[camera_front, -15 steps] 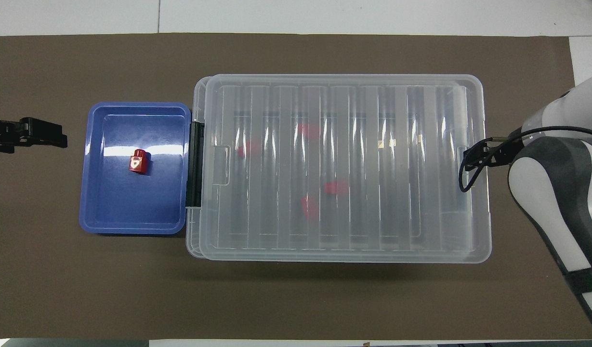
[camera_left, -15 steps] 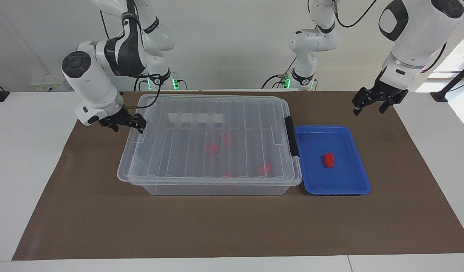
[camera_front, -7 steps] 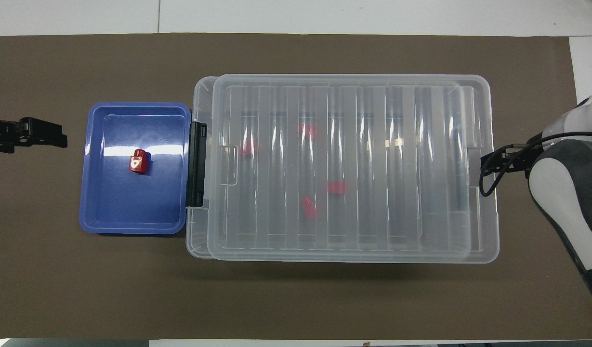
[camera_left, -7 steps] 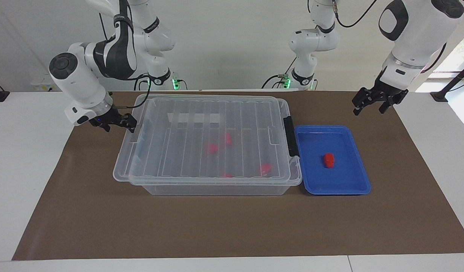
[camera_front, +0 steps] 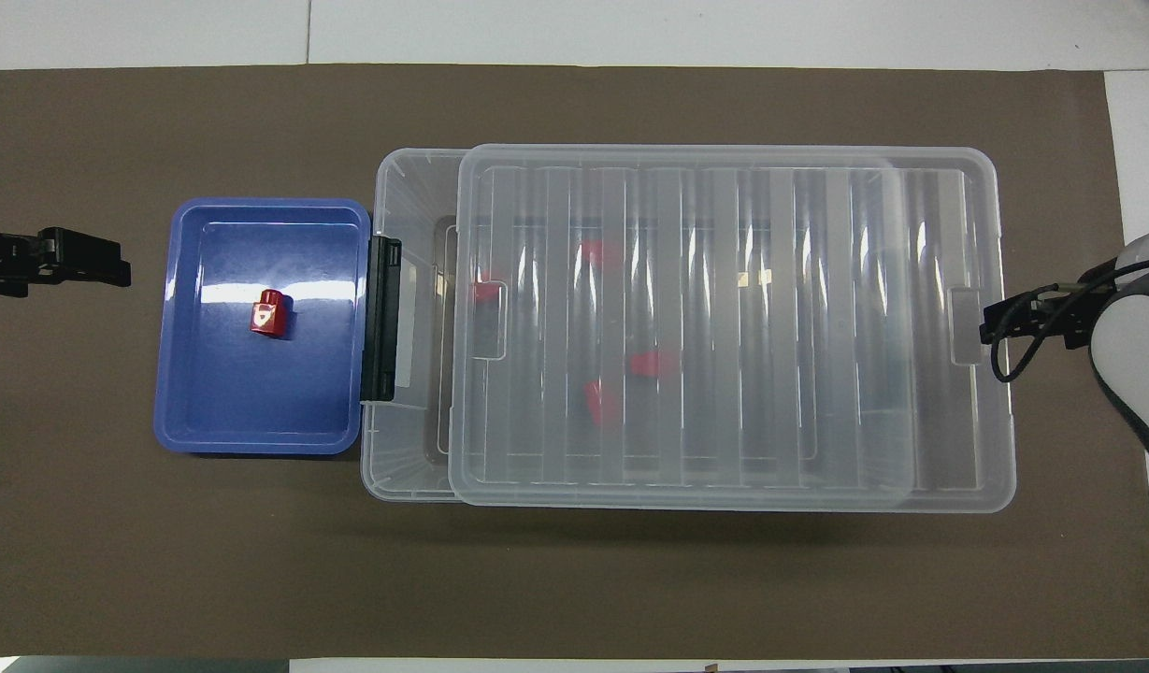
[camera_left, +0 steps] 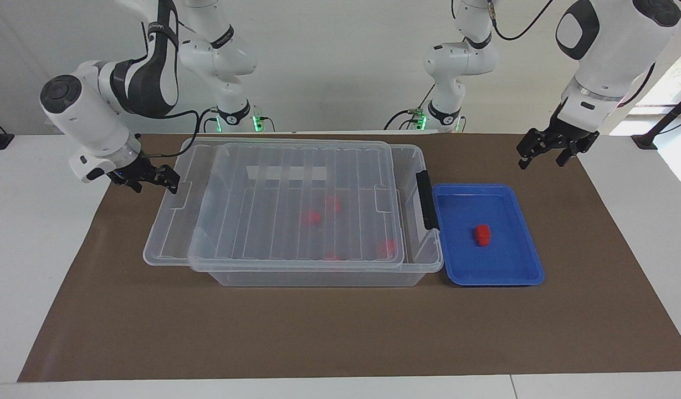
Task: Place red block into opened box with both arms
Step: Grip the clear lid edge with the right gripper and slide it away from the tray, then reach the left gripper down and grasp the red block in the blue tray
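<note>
A small red block (camera_left: 482, 234) (camera_front: 267, 312) lies in the blue tray (camera_left: 506, 271) (camera_front: 256, 430), beside the box's latch end. The clear box (camera_left: 318, 277) (camera_front: 387, 178) stands mid-table. Its ribbed lid (camera_left: 285, 205) (camera_front: 724, 327) is slid toward the right arm's end and overhangs there, leaving a strip open by the black latch (camera_left: 424, 199) (camera_front: 381, 318). My right gripper (camera_left: 171, 183) (camera_front: 990, 332) is open at the lid's end edge. My left gripper (camera_left: 541, 160) (camera_front: 121, 271) hangs open over the mat, past the tray at the left arm's end of the table.
Several red blocks (camera_left: 311, 217) (camera_front: 651, 364) lie inside the box under the lid. A brown mat (camera_left: 340, 332) covers the table. Two slimmer white arms (camera_left: 448, 61) with green-lit bases stand at the robots' edge.
My right gripper has drawn back toward the right arm's end, and the lid has slid with it, uncovering the box's latch end. The left arm and the red block have not moved.
</note>
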`<move>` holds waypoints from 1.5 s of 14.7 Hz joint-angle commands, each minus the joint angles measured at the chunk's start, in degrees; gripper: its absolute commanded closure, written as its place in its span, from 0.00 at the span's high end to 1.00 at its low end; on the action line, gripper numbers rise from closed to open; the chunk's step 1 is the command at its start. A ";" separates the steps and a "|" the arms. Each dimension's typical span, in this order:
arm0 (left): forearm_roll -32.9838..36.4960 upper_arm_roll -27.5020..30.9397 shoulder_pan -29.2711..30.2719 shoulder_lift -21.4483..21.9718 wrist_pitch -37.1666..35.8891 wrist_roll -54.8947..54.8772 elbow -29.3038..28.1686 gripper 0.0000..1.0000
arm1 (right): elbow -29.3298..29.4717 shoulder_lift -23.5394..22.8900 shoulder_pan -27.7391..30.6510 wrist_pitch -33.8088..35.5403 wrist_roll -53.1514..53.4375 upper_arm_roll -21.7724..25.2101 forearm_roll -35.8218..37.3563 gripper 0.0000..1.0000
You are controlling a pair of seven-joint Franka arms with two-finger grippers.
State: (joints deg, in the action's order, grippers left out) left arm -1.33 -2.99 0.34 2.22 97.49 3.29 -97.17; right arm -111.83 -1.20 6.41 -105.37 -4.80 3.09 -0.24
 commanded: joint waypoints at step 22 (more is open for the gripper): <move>0.27 -0.61 -0.34 1.21 13.40 -0.83 -11.62 1.00 | -0.14 0.32 0.71 -4.32 -17.34 11.58 2.17 1.00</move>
State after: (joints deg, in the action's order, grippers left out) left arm -1.33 -3.68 0.29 2.17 104.92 3.21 -102.96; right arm -111.49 -1.20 6.55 -108.73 -20.67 14.73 1.28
